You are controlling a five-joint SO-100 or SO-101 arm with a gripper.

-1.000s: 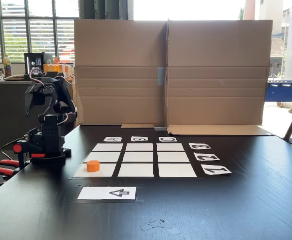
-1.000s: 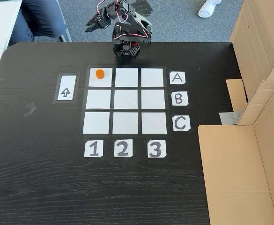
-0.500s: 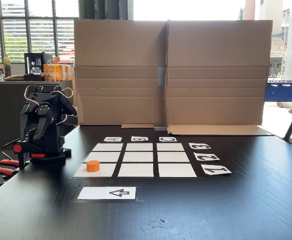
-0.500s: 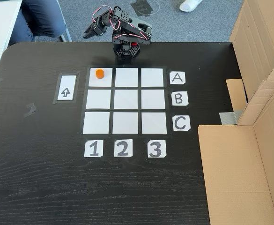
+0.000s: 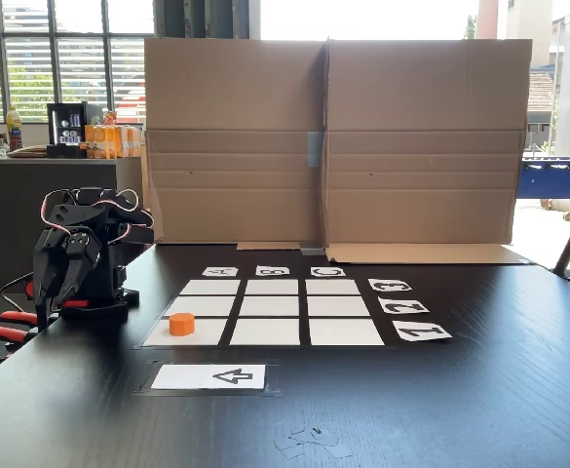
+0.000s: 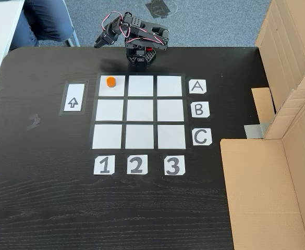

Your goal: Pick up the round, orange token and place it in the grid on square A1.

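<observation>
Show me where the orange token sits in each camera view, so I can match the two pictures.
A fixed view from table height: the token lies in the grid's near-left cell, just above the arrow card.
A fixed view from above: the token lies in the grid's top-left cell, row A, column 1.
Shared landmark: the arrow card, beside that column.
</observation>
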